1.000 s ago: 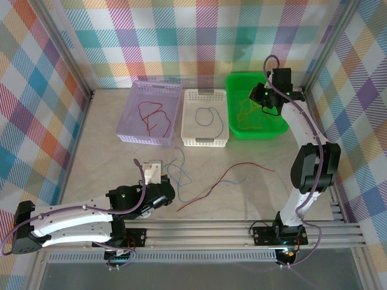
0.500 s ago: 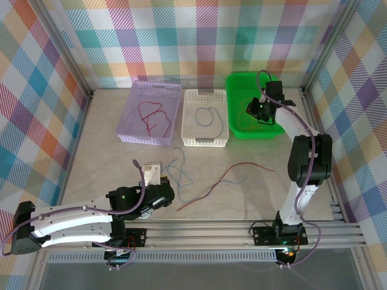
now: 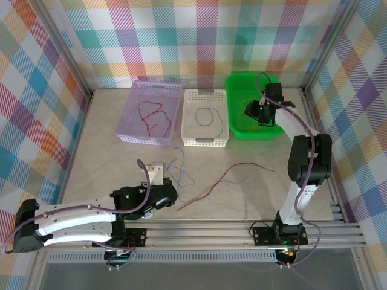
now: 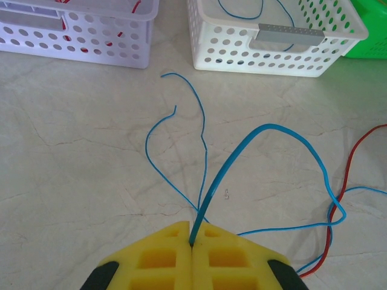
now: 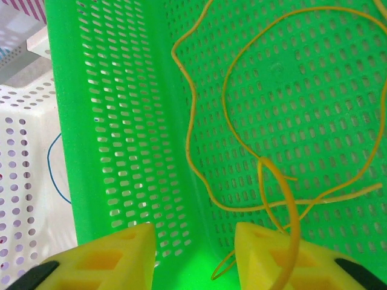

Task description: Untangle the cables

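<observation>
The L jaws are shut on a blue cable (image 4: 266, 128) well above the table (image 3: 103, 139), near its front edge. In the L wrist view the cable is pinched at the seam btw. the 2 yellow fingers (image 4: 163, 257), from where it arcs up and to the R. Thinner blue strands (image 4: 202, 130) are laid on the table ahead of the jaws; whether they are part of the same cable cannot be told. A red cable (image 3: 233, 172) is stretched across the table's middle and is crossed with the blue loop at the R of the L wrist view. 3 baskets are lined up at the back: a purple basket (image 3: 136, 96) with a red cable (image 3: 154, 118) inside, a white basket (image 3: 205, 92) with a blue cable (image 3: 208, 115) inside, and a green basket (image 5: 121, 121) holding a yellow cable (image 5: 224, 90). The R jaws are held apart over the green basket, nothing gripped btw. them; a bend of the yellow cable is draped over 1 finger (image 5: 266, 248).
</observation>
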